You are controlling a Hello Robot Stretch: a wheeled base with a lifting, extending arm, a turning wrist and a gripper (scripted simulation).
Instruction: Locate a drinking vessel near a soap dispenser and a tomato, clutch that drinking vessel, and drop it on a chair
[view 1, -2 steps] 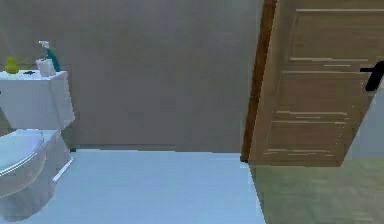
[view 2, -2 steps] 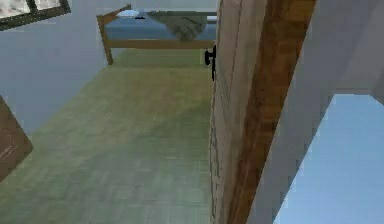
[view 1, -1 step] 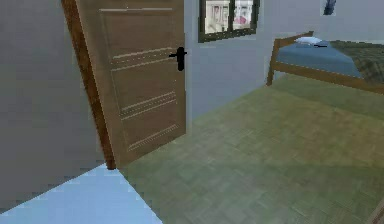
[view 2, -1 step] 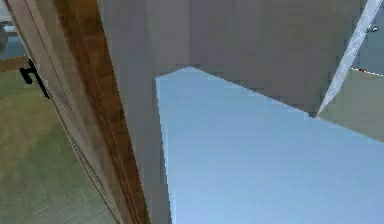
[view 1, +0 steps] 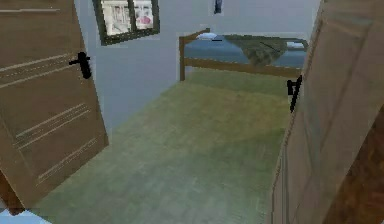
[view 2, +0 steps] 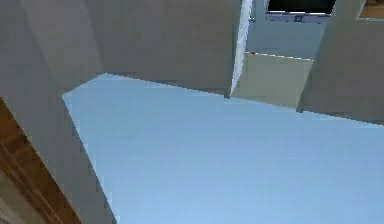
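Note:
No cup, soap dispenser, tomato or chair can be made out. In the forward view I look through a doorway into a room with a greenish floor. A wooden bed with dark bedding stands at the far wall.
A brown panelled door with a black handle stands at the forward view's left, another door with a black handle at its right. A framed picture hangs on the left wall. In the arm side view, pale blue floor runs between walls, with a doorway opening beyond.

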